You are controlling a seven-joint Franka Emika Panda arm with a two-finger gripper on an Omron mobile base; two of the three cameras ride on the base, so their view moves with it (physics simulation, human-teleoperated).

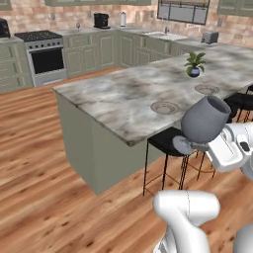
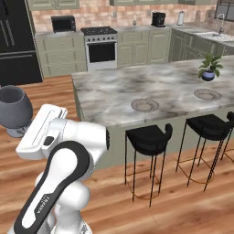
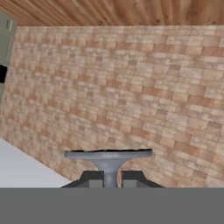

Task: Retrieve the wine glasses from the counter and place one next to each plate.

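My gripper [image 1: 194, 145] is shut on the stem of the larger, dark grey wine glass [image 1: 204, 120], held tilted in the air in front of the counter [image 1: 113, 94], off its near edge. The same glass [image 2: 14, 109] shows at the far left of the right base view, above the gripper [image 2: 21, 132]. In the hand view the glass's disc foot [image 3: 108, 154] sits just above the gripper [image 3: 110, 180], stem between the fingertips [image 3: 92, 179]. Two beige plates [image 1: 165, 107] [image 1: 206, 89] lie on the marble near its front edge. A small pale wine glass [image 1: 77, 24] stands on the back counter.
A potted plant [image 1: 194, 64] stands on the island behind the plates. Black stools [image 2: 148, 137] [image 2: 210, 125] are tucked under the island's front edge. A stove [image 1: 45, 54], a coffee machine [image 1: 101, 20] and a sink [image 1: 165, 34] line the back wall. Wood floor lies left of the island.
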